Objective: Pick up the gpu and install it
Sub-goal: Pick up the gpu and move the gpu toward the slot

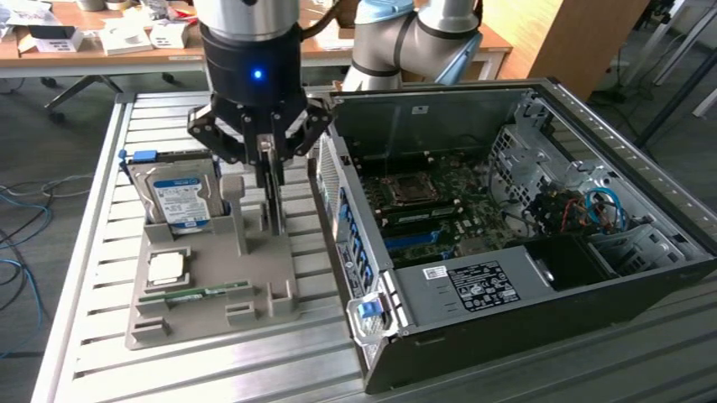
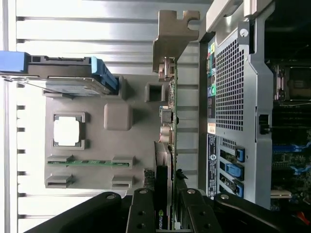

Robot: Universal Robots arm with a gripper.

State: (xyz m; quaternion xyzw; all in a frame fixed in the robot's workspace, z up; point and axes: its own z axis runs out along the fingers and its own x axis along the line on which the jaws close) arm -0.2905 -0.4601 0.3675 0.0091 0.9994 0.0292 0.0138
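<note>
The claw (image 1: 272,222), about a third open, is clenched on the gpu (image 2: 170,97). The card hangs on edge above the grey holder (image 2: 97,141) on the counter (image 1: 201,369), just beside the open computer case (image 1: 505,285).

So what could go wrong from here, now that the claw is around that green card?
The gripper pinches the thin gpu near one end, so the card might tilt or slip in the grip. It hangs above the gray holder right beside the computer case, and its silver bracket could catch the case wall on the way over. The hard drive stands in the same holder and could get bumped.
</note>
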